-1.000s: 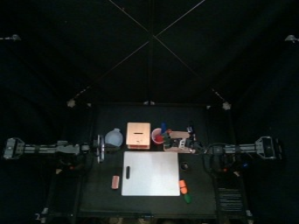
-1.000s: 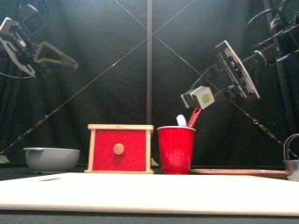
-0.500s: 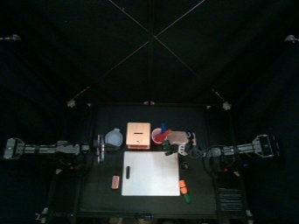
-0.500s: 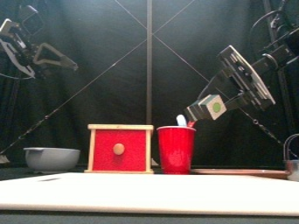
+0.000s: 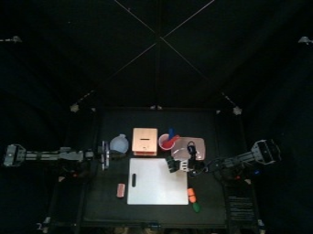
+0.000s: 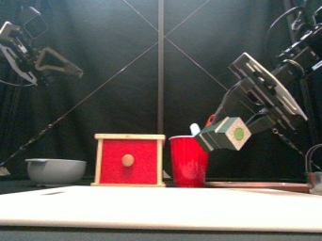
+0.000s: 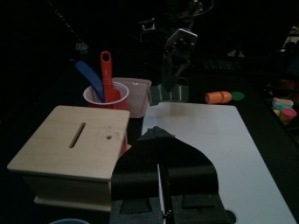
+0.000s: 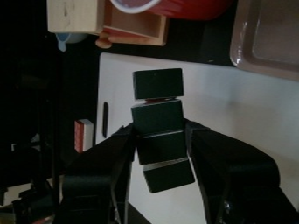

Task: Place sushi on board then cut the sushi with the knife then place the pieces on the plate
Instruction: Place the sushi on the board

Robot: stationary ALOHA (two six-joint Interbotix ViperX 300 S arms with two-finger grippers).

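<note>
Above the white board's (image 5: 159, 183) back edge, the right pincer (image 8: 162, 133) clamps the sushi roll (image 8: 158, 86) before the red cup (image 6: 189, 162).

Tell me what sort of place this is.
Probably a robot test booth staged as a toy kitchen: black curtains surround a small black table, two robot arms reach in, and it holds a white cutting board and a red cup of toy utensils.

The right gripper (image 5: 181, 165) is carrying the sushi roll (image 6: 232, 134) forward and away from the red cup (image 6: 189, 162). It is sinking lower and now seems to be hanging over the white board's (image 5: 153, 190) back right corner.
</note>
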